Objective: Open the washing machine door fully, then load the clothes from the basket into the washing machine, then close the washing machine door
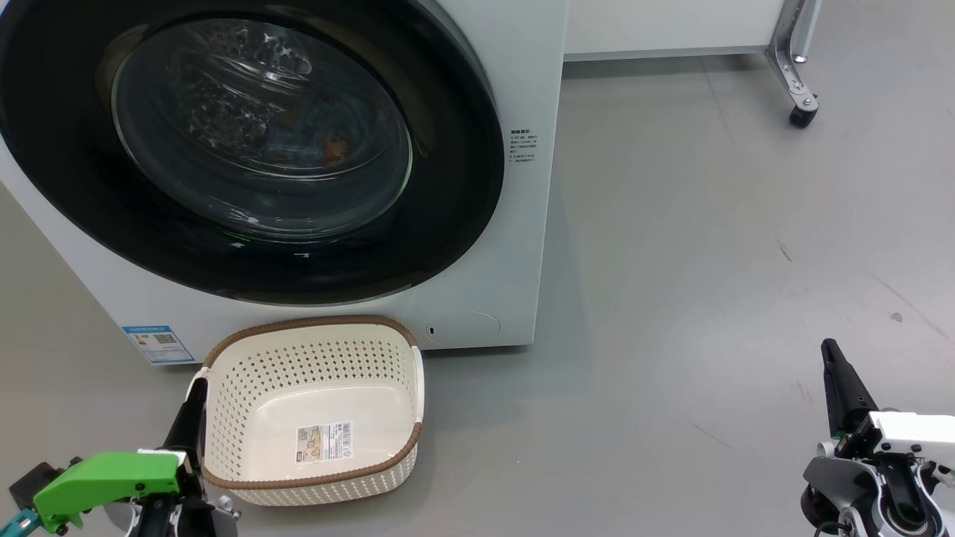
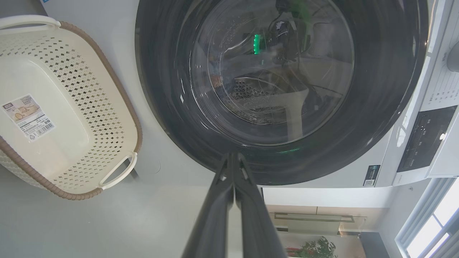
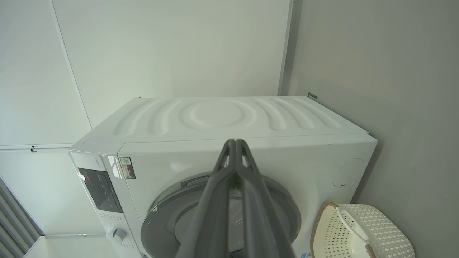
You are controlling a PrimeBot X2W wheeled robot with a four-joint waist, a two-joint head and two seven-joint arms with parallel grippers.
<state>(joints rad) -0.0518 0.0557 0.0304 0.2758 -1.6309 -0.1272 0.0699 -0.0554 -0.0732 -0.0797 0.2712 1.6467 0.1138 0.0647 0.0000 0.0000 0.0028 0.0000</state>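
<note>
The washing machine [image 1: 515,246] stands at the left, and its door [image 1: 254,149] lies closed against the white front. Behind the glass bowl, a bit of the clothes [image 1: 332,149] shows dimly as an orange-brown print. On the floor in front stands the basket [image 1: 313,365], holding nothing but its barcode label. My left gripper [image 1: 198,388] is shut and empty, its tips at the basket's left rim. In the left wrist view, the left gripper [image 2: 232,157] points at the door [image 2: 279,89], with the basket [image 2: 122,96] to the left. My right gripper [image 1: 830,350] is shut and empty over bare floor at the lower right. The right wrist view has the right gripper [image 3: 235,143] aimed at the washing machine [image 3: 222,118].
A metal leg on a black caster [image 1: 802,112] stands at the upper right below a white panel. Grey floor spreads right of the machine. A blue sticker [image 1: 158,343] marks the machine's lower left corner. The control panel [image 2: 426,139] sits beyond the door.
</note>
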